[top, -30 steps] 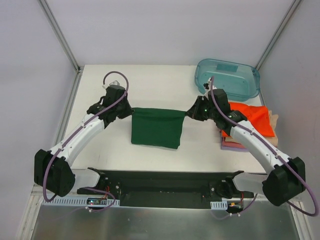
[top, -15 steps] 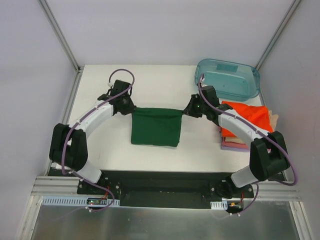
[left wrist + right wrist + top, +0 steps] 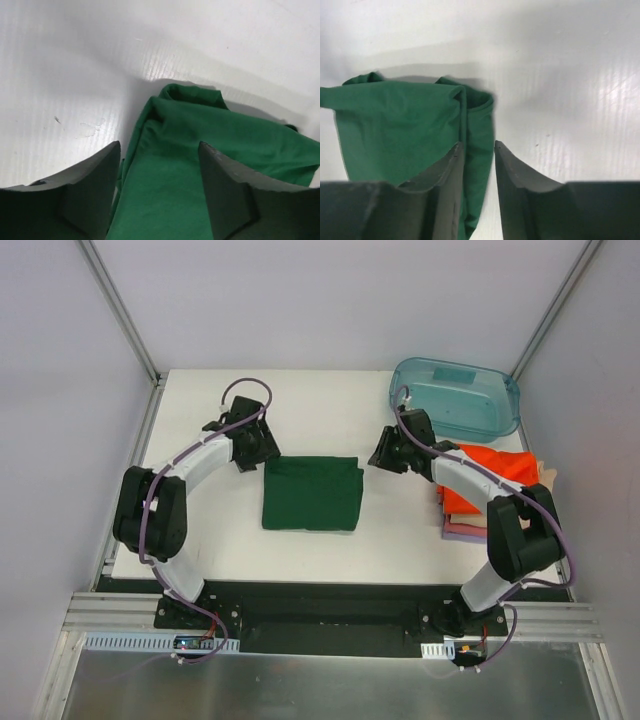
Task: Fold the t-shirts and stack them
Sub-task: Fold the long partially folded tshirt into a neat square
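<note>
The left arm point(image 3: 190, 465) reaches over the white table point(image 3: 330, 415) to the far left corner of the green shirt point(image 3: 311, 495). Its jaws stand spread above that corner, pinching nothing; the left wrist view shows cloth point(image 3: 190, 130) lying loose in the gap between them. The green shirt lies folded into a flat rectangle at the middle of the table, between the two arms. The right arm point(image 3: 465, 475) ends just beside the shirt's far right corner. Its jaws stand a narrow gap apart over the shirt's right edge point(image 3: 395, 125), clamping nothing. At the far right sits a teal tub point(image 3: 450, 365). Near it, on the right edge, an orange shirt point(image 3: 495, 475) tops a stack with beige point(image 3: 547, 480) and pink point(image 3: 465, 532) cloth below.
</note>
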You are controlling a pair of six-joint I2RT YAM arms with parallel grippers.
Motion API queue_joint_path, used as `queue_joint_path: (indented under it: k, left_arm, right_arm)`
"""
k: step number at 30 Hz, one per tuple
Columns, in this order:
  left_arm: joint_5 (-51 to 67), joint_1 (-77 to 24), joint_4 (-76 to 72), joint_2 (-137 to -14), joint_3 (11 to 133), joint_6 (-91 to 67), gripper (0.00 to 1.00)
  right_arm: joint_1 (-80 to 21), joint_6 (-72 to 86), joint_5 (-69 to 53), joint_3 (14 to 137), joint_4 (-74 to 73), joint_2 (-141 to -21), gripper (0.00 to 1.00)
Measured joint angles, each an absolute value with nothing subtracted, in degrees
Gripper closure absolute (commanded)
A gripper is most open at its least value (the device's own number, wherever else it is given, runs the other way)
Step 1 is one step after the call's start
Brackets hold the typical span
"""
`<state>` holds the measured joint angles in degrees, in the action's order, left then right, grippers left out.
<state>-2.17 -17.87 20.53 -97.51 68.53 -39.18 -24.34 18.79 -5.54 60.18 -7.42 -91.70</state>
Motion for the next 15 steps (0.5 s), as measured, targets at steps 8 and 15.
queue_joint_path:
  k: [8, 15]
  left_arm:
    - [0.21, -16.51, 20.32, -95.31, 68.58, -38.11, 0.01]
    - [9.74, -16.51, 16.69, -88.38, 64.58, -36.45, 0.01]
  right_arm:
    - [-23.38, 15.29, -6.68, 63.26, -10.04, -91.24, 0.04]
    - [-28.86, 14.57, -8.62, 59.42, -9.67, -84.73, 0.04]
